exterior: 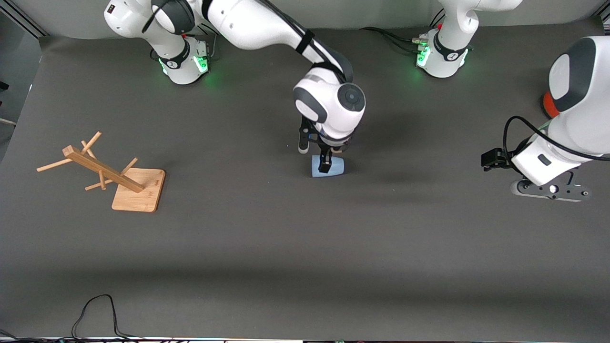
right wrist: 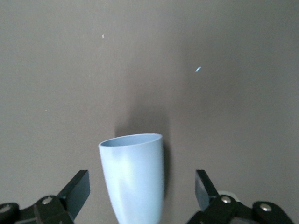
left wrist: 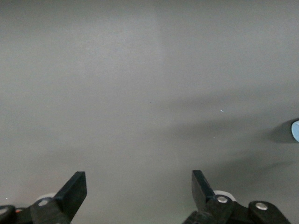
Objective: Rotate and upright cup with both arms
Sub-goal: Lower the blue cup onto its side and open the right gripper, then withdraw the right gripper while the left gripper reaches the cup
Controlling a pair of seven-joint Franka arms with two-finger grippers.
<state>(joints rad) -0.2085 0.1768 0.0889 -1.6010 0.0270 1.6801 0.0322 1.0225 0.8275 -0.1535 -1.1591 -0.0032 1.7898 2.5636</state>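
The light-blue cup (exterior: 333, 166) lies on its side on the dark mat, mid-table, its wider rim toward the right arm's end. My right gripper (exterior: 314, 155) hangs straight down over it, open. In the right wrist view the cup (right wrist: 133, 177) lies between the two fingers with a gap on each side, and my right gripper (right wrist: 141, 182) touches nothing. My left gripper (exterior: 548, 189) waits high over bare mat at the left arm's end. It is open and empty in the left wrist view (left wrist: 138, 182), where a sliver of the cup (left wrist: 295, 130) shows at the edge.
A wooden peg rack (exterior: 114, 176) on a square base leans over near the right arm's end. An orange-red cylinder (exterior: 549, 105) is partly hidden by the left arm. A black cable (exterior: 95, 309) loops at the table's edge nearest the front camera.
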